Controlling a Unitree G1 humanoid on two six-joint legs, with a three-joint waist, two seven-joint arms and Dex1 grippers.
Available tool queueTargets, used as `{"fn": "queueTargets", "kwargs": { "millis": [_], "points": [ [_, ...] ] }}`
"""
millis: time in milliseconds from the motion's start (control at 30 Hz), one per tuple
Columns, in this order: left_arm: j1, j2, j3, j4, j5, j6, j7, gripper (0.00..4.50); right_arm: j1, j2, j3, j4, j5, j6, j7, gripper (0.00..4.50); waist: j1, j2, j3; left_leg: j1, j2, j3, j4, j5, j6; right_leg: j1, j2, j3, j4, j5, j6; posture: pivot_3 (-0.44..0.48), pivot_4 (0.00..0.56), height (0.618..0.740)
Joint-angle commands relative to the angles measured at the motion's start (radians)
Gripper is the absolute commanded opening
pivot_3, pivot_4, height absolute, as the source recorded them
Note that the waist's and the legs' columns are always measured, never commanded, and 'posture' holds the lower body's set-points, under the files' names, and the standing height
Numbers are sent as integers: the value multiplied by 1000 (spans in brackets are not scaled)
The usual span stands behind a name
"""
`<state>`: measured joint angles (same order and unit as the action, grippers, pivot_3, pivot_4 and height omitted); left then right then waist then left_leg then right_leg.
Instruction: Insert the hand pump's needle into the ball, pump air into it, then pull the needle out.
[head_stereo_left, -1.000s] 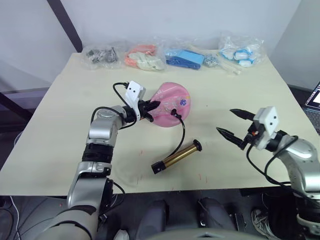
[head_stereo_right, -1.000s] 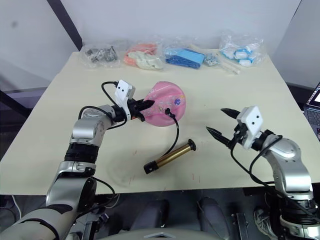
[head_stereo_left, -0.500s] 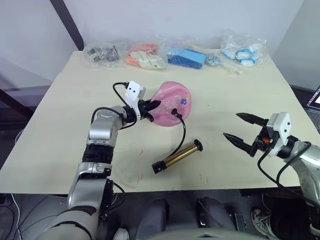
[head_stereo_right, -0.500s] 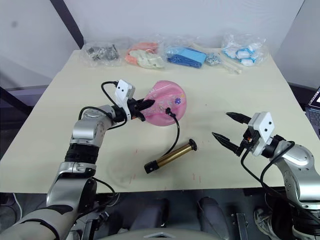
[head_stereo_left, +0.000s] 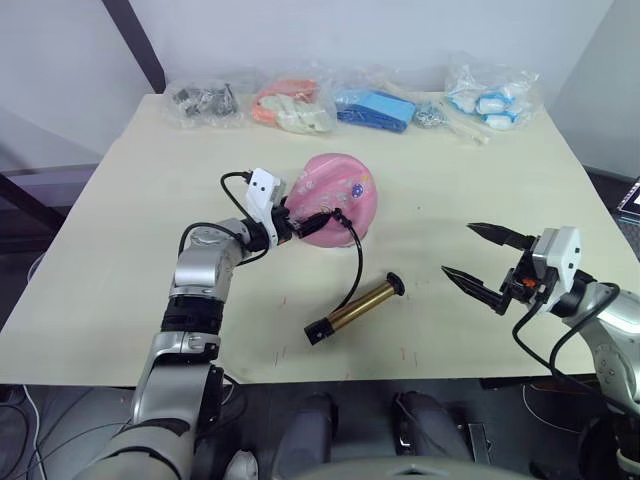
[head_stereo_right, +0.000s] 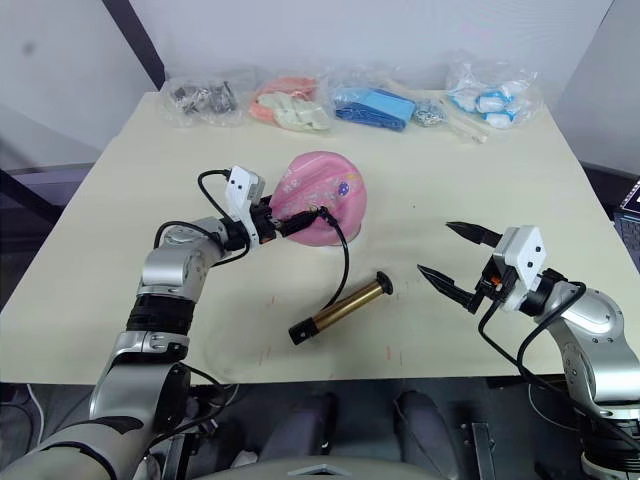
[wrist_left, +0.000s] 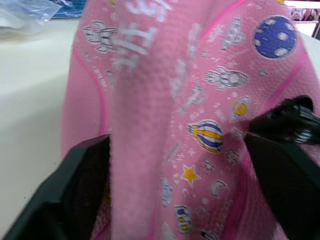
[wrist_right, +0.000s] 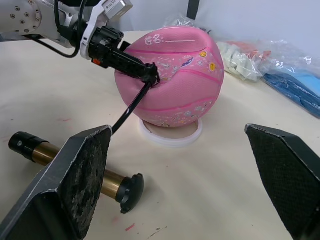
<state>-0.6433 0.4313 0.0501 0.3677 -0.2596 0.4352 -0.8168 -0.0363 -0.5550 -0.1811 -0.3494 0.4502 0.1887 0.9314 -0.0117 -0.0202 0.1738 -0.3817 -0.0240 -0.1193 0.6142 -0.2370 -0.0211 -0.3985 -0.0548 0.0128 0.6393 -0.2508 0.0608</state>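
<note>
Your left gripper (wrist_right: 131, 64) is open by the needle (wrist_right: 150, 75) at the ball (wrist_right: 172, 85); the pump (head_stereo_left: 356, 308), unpumped, lies between it and your spread, empty right gripper (head_stereo_left: 481, 262).

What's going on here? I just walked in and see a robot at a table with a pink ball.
The left gripper is at the side of the pink ball, which sits on a white ring, right where the pump's black hose meets the ball. The hand pump lies on the table, unheld. The right gripper hovers open, off to the right and empty.
</note>
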Motion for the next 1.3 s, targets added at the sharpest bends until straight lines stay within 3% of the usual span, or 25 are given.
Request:
{"fn": "queueTargets", "kwargs": {
  "millis": [33,467,733,933,1300],
  "points": [
    [10,20,13,-61,-26,11,-19,4475,5,0,-7,-16,20,-33,-1,4500,-1,-1,1,-1,0,0,0,0,0,-1,0,0,0,0,0,0,150,740],
    [-27,79,10,-196,-78,59,-59,4475,17,-17,-16,-17,53,-34,21,4500,-1,-1,2,-15,-1,1,8,3,-4,-12,0,1,3,3,-5,0,150,740],
    [36,206,-22,-354,-163,159,-239,4475,65,-73,-64,0,125,-42,102,4500,-2,-1,3,-15,-1,2,12,2,-3,-12,0,2,5,3,-5,0,150,740],
    [166,323,-80,-561,-244,244,-385,4475,90,-151,-101,58,177,-79,278,4500,-3,1,4,-15,0,4,18,-2,3,-12,1,4,8,4,-7,0,150,740],
    [299,275,-166,-728,-273,377,-253,4475,92,-211,-115,128,188,-136,407,4500,-4,1,4,-13,0,6,23,-3,5,-9,1,5,11,7,-7,0,150,740]
  ]
}}
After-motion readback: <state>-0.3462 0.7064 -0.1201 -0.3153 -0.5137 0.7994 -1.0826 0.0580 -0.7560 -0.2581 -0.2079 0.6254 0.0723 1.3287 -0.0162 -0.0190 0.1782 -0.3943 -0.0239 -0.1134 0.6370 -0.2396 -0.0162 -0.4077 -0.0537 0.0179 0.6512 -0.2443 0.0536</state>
